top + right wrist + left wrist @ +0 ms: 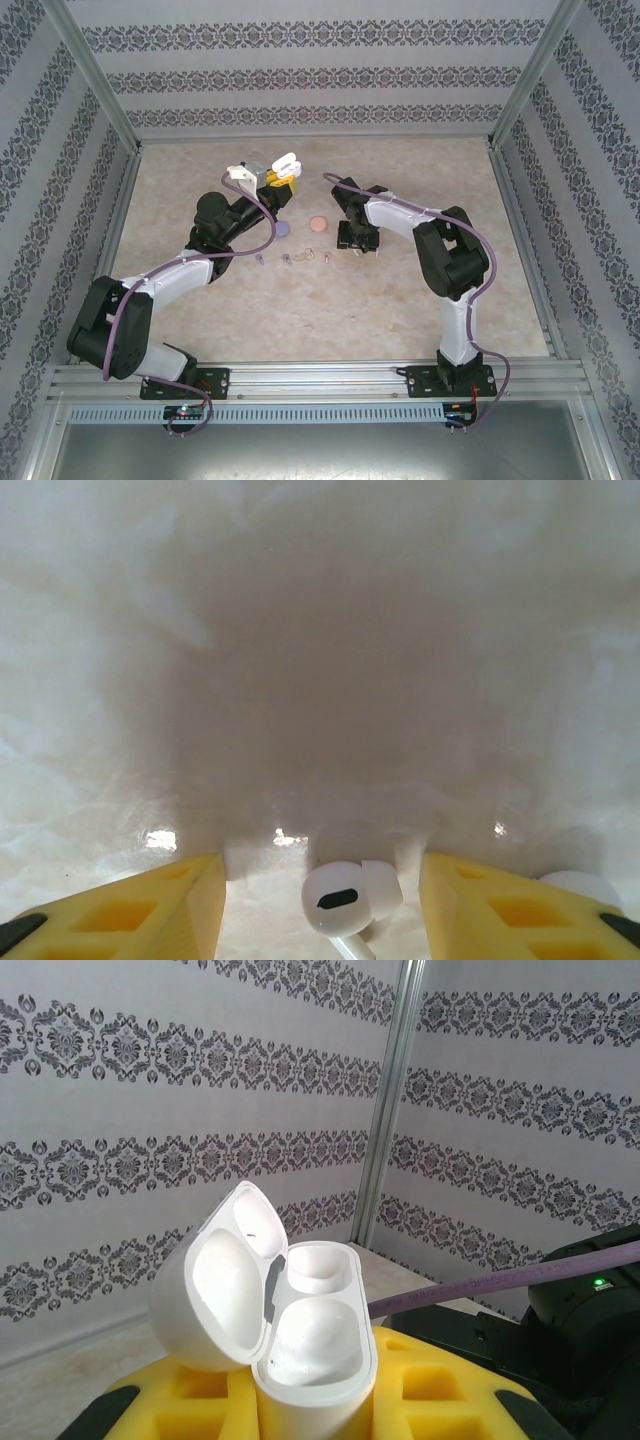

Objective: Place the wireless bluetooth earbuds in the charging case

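You're pinching the open charging case (300,1310) with the left tool (277,178); the right tool (358,243) is sitting spread astride a white earbud (350,895).

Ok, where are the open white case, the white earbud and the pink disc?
White case (316,1405): left wrist view, lower front of its body.
White earbud (366,884): right wrist view, on its rounded head.
Pink disc (318,223): top view, its centre.

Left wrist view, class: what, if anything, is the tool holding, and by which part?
The left tool grips the open white charging case by its lower body, between its yellow fingers.
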